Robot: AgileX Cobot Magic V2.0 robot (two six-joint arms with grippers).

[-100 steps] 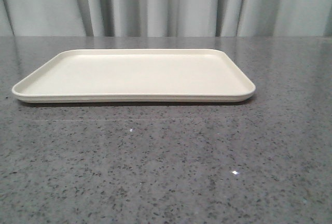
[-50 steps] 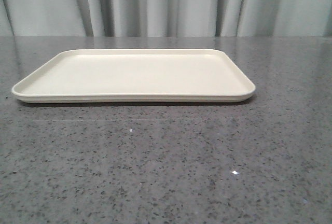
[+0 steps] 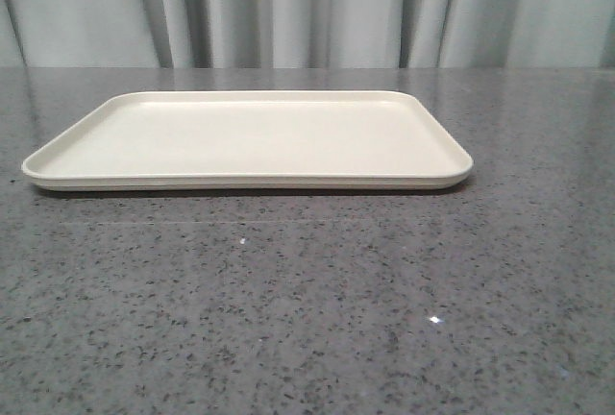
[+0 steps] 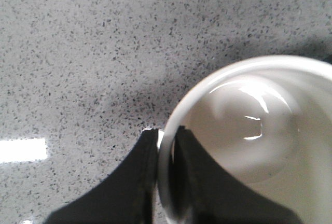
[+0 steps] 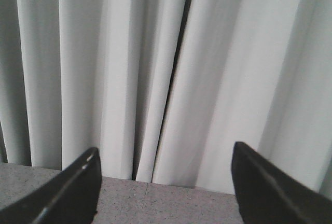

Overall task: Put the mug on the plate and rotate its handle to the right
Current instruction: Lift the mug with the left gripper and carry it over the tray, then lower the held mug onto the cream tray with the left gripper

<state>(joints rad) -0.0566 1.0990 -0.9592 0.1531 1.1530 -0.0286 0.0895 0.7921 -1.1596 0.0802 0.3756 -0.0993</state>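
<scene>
Pinching one mug (image 4: 249,146) by its rim, the left gripper (image 4: 167,146) is clamped; right gripper (image 5: 163,182) gapes; one plate (image 3: 248,138).

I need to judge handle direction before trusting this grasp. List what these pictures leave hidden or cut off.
- Handle: mostly out of view; the left wrist view cuts the mug at its edges.
- Mug's printed side: hidden, seen only from above.
- Mug and both arms: outside the front view, which shows only the plate.
- Right gripper: its fingers' bases are cut off.
</scene>
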